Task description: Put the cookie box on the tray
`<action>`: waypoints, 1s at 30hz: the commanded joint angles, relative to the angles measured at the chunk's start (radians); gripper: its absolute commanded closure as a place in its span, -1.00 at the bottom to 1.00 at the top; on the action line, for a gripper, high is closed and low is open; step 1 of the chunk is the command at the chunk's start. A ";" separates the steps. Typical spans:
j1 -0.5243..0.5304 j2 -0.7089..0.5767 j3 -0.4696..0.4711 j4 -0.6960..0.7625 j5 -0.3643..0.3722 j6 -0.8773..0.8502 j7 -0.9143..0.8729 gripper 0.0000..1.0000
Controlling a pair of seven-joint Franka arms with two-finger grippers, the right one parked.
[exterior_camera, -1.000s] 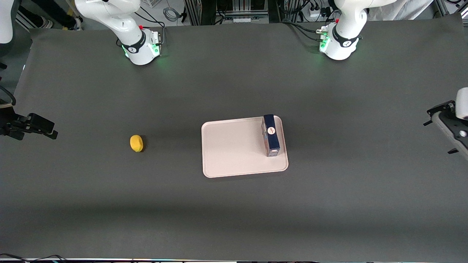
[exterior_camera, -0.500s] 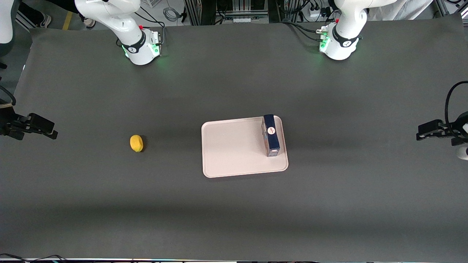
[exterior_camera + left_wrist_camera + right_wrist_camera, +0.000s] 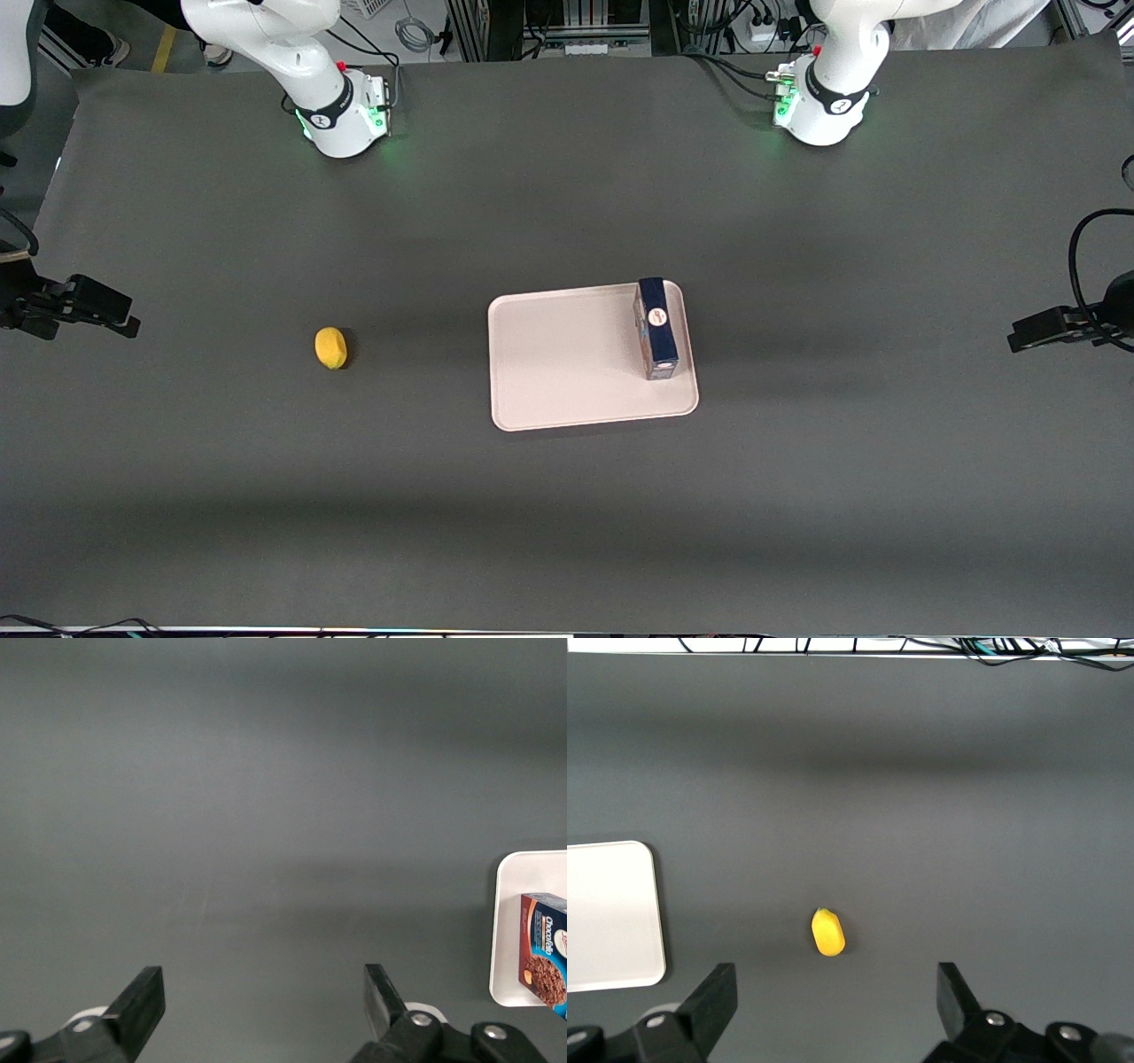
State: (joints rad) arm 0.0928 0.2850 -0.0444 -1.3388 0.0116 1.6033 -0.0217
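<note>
One box sits on the tray. It is dark blue with a small white round mark, and it lies along the tray edge that is toward the working arm's end of the tabletop. Nothing is touching it. The tray is flat and pale pink, near the middle of the tabletop. The claw is well apart from the tray, out at the working arm's end of the tabletop, above bare dark cloth. Its two fingers are spread wide and hold nothing. A small yellow lump lies on the tabletop toward the parked arm's end, well apart from the tray.
</note>
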 commanded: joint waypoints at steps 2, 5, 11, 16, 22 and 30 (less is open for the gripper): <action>-0.005 -0.010 0.006 -0.002 -0.004 0.004 -0.014 -1.00; -0.018 -0.017 0.006 -0.007 0.001 0.003 -0.018 -1.00; -0.036 -0.035 0.006 -0.014 0.002 -0.013 -0.023 -1.00; -0.038 -0.047 0.005 -0.025 0.002 -0.017 -0.024 -1.00; -0.039 -0.047 0.005 -0.031 0.002 -0.016 -0.024 -1.00; -0.039 -0.047 0.005 -0.031 0.002 -0.016 -0.023 -1.00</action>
State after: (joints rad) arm 0.0625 0.2647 -0.0460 -1.3408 0.0120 1.5940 -0.0285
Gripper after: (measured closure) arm 0.000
